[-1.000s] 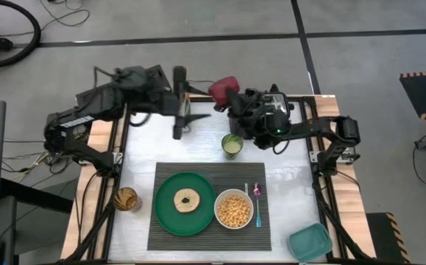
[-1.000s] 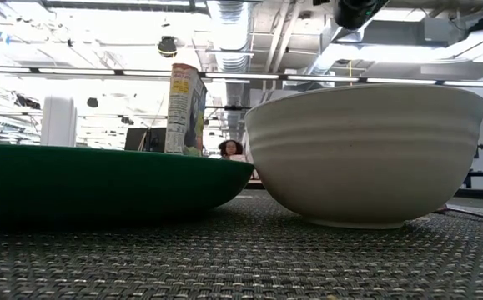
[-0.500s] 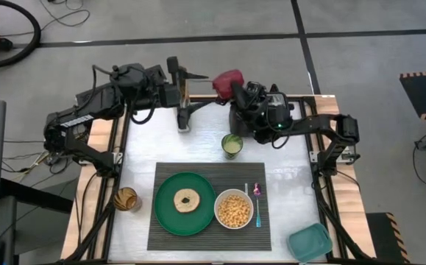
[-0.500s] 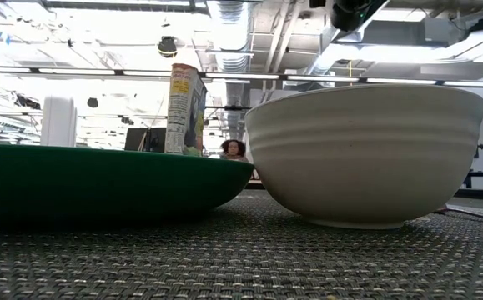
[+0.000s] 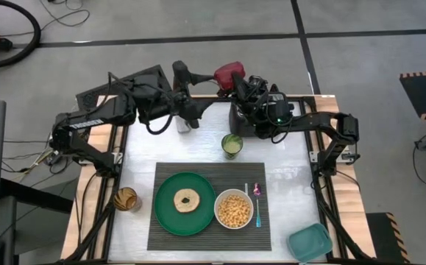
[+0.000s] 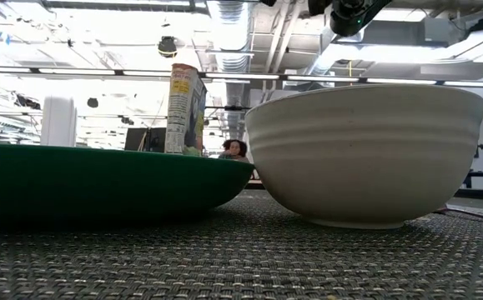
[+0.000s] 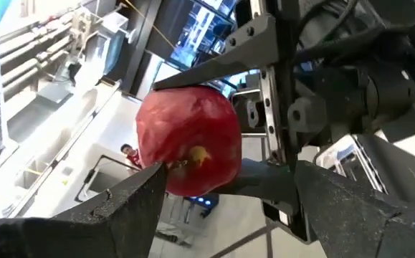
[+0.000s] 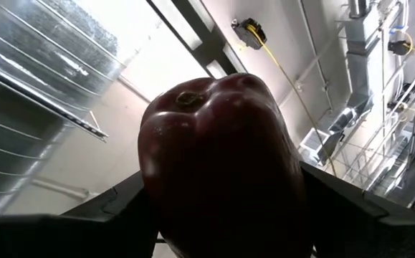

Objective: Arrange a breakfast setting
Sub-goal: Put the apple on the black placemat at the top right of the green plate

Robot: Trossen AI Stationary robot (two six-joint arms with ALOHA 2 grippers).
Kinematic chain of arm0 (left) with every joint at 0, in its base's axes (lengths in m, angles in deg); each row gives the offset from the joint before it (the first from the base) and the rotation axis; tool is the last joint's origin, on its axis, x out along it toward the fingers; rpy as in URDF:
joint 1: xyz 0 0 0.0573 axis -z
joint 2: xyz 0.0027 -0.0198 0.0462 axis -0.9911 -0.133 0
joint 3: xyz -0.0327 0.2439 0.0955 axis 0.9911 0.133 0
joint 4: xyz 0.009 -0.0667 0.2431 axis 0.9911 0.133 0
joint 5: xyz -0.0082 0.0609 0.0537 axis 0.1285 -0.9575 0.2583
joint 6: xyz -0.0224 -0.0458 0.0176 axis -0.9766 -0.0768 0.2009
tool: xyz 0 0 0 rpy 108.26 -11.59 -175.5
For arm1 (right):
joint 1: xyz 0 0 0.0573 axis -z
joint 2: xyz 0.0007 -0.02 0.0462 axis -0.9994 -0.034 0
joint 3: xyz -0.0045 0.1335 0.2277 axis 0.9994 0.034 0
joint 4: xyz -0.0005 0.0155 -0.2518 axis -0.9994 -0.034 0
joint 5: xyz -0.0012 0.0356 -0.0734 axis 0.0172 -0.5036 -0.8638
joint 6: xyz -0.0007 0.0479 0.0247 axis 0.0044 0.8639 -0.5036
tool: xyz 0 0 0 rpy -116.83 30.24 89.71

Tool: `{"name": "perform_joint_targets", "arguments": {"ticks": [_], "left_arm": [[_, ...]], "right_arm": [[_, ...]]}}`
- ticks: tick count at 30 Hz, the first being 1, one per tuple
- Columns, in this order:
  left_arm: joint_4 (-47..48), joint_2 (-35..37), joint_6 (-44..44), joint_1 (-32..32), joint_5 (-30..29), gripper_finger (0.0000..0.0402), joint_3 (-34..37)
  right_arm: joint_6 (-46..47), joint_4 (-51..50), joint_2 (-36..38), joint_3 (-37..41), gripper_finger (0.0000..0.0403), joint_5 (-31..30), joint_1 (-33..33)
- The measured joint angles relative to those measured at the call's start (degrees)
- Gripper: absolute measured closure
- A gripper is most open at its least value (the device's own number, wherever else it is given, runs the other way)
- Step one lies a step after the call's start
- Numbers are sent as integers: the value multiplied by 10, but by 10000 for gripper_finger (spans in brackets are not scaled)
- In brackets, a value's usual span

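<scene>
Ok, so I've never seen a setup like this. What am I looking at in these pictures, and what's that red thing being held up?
It's a robot with two dark arms at a table. One picture looks straight down from above, one looks across at tabletop height, and two come from cameras on the wrists. On the table, a dark placemat carries a green plate with a bagel, a white bowl of cereal and a spoon. A small green cup, a brownish glass and a teal container sit off the mat. The red thing is an apple, clamped in the right gripper near the table's back edge. The left gripper is open, close beside the apple.
</scene>
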Motion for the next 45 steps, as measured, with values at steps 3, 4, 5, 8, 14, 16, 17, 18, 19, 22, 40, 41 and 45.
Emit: {"name": "perform_joint_targets", "arguments": {"ticks": [3, 4, 5, 8, 14, 16, 17, 18, 19, 22, 40, 41, 45], "left_arm": [[-34, 0, -3, 2, 0, 104, 0], [-48, 2, -1, 6, 0, 104, 0], [-59, 4, 0, 9, -2, 104, 0], [-76, 15, -1, 15, -10, 104, 0], [-34, 5, -4, 15, 9, 104, 0], [-39, -1, -2, 18, -5, 104, 0], [-39, -2, 1, 19, -13, 104, 0], [-33, -1, 6, 19, -15, 104, 0], [-30, -1, 6, 19, -15, 104, 0], [-38, -2, 0, 18, -21, 104, 0], [-10, -8, 41, 22, 31, 104, -1], [-9, -8, 46, 24, 25, 104, -1], [2, -9, 133, 35, -10, 104, -1]], "right_arm": [[2, 2, 0, 0, 101, 5, 1], [5, -2, 1, 0, 101, 12, 1], [9, -3, 0, 0, 101, 13, 0], [11, -4, -1, 0, 101, 16, 0], [11, -1, 0, 0, 101, 17, 0], [11, 0, 0, 0, 101, 18, 0], [12, 0, 0, 0, 101, 20, 0], [12, -1, 0, 0, 101, 20, 0], [12, -1, 0, 0, 101, 20, 0], [16, 0, 0, 0, 101, 23, 0], [12, -57, -1, 1, 101, 54, -5], [12, -56, -1, 1, 101, 54, -5], [15, -56, -1, 1, 101, 58, -6]]}}
